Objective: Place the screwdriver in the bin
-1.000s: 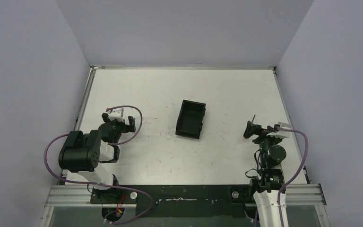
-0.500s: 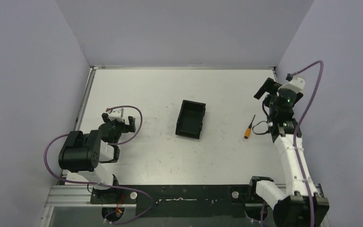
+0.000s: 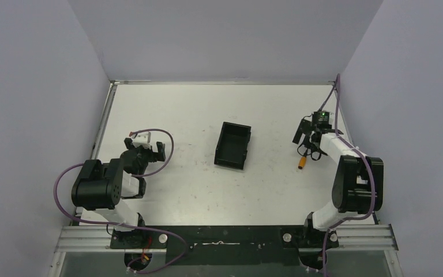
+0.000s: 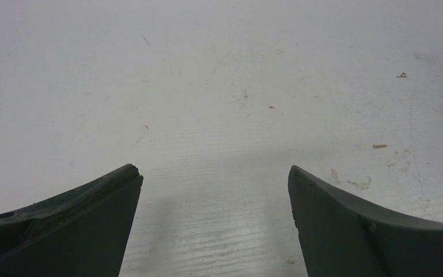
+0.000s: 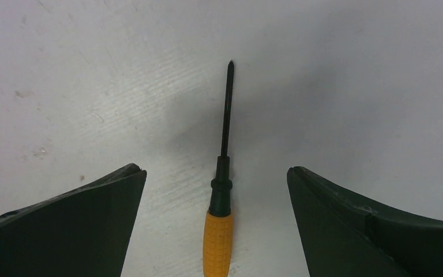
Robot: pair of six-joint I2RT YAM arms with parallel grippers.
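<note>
On the right part of the table (image 3: 196,115), the screwdriver (image 5: 221,202) is seen lying flat, not yet grasped, so lifting it and carrying it to the bin (image 3: 233,144), well apart leftward, are left to be done. It is framed between the wide-apart fingers of the right gripper (image 5: 213,170), touched by neither.

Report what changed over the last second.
The right gripper swung out to the far right corner, then came back, open, astride the screwdriver without gripping it. The screwdriver, the bin and the open left gripper stayed put.
</note>
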